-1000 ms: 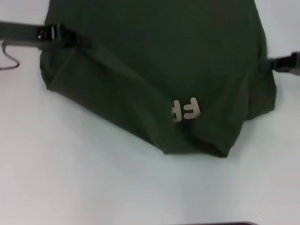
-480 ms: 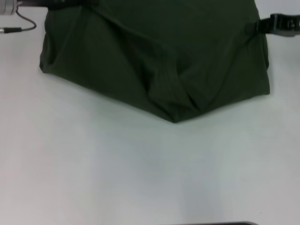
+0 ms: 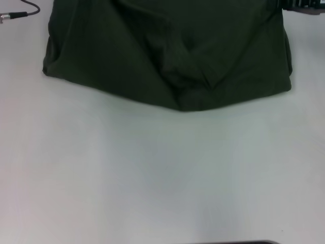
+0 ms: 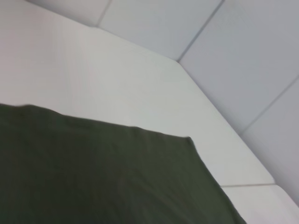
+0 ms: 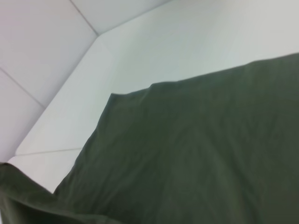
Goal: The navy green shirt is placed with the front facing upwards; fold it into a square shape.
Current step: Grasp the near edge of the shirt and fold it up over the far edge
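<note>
Navy green shirt (image 3: 167, 51) on white table (image 3: 152, 178)

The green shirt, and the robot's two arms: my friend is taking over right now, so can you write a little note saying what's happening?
Right gripper: at the shirt's far right edge, at the top of the head view; too little of it shows to tell whether it is open or shut.
Left gripper: out of view; only a cable shows at the far left.
The navy green shirt: bunched on the white table, its near edge hanging in a point. No lettering shows, only plain green.
Done: a fold is under way, with creases running toward the point.
Left: flatten it and finish the folds; it is not yet a square.
</note>
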`<control>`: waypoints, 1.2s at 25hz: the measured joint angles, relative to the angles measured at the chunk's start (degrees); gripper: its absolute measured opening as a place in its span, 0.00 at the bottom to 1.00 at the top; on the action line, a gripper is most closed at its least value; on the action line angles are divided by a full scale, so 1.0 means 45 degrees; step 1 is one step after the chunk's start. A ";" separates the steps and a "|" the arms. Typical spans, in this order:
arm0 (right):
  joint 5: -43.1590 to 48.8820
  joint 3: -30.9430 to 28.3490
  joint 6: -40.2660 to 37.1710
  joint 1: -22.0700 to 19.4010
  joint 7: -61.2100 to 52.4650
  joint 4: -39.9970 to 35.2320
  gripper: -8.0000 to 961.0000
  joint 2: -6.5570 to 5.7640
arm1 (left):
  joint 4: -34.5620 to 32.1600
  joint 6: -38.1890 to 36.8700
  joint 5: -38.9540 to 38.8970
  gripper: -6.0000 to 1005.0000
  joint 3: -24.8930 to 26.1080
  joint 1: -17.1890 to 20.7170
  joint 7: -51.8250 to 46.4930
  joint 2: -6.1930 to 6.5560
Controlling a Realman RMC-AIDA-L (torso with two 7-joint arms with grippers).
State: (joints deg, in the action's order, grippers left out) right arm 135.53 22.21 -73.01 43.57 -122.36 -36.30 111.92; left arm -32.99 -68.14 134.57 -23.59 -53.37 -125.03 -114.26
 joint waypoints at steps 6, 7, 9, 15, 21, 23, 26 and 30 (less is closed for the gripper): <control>-0.0015 0.0171 0.0664 0.0317 -0.0010 0.0000 0.18 0.0008 | 0.0007 0.0710 -0.0144 0.06 -0.0085 -0.0035 0.0009 -0.0007; -0.0016 0.0202 0.0762 0.0358 -0.0011 0.0000 0.18 0.0017 | 0.0008 0.0816 -0.0212 0.06 -0.0087 -0.0034 0.0015 -0.0026; -0.0019 0.0339 0.1036 0.0429 -0.0013 0.0000 0.19 0.0027 | 0.0013 0.1015 -0.0341 0.06 -0.0088 -0.0033 0.0061 -0.0054; -0.0024 0.0794 0.1732 0.0646 -0.0015 0.0300 0.19 0.0056 | 0.0177 0.1736 -0.0407 0.07 -0.0402 -0.0061 0.0123 -0.0157; -0.0043 0.0952 0.2210 0.0688 -0.0032 0.0797 0.20 0.0054 | 0.0480 0.2290 -0.0407 0.07 -0.0618 -0.0102 0.0173 -0.0327; -0.0045 0.0971 0.2394 0.0689 -0.0042 0.0908 0.20 0.0052 | 0.0476 0.2411 -0.0407 0.07 -0.0631 -0.0113 0.0253 -0.0443; -0.0044 0.1064 0.2699 0.0690 -0.0016 0.1167 0.20 0.0050 | 0.0478 0.2665 -0.0407 0.07 -0.0669 -0.0121 0.0309 -0.0576; -0.0049 0.1110 0.3017 0.0690 0.0059 0.1449 0.21 0.0085 | 0.0481 0.2939 -0.0407 0.07 -0.0727 -0.0087 0.0375 -0.0747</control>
State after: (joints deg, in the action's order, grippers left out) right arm 135.31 27.21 -59.43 46.67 -122.09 -29.77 112.30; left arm -30.82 -54.92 132.74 -26.86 -53.76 -123.34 -117.63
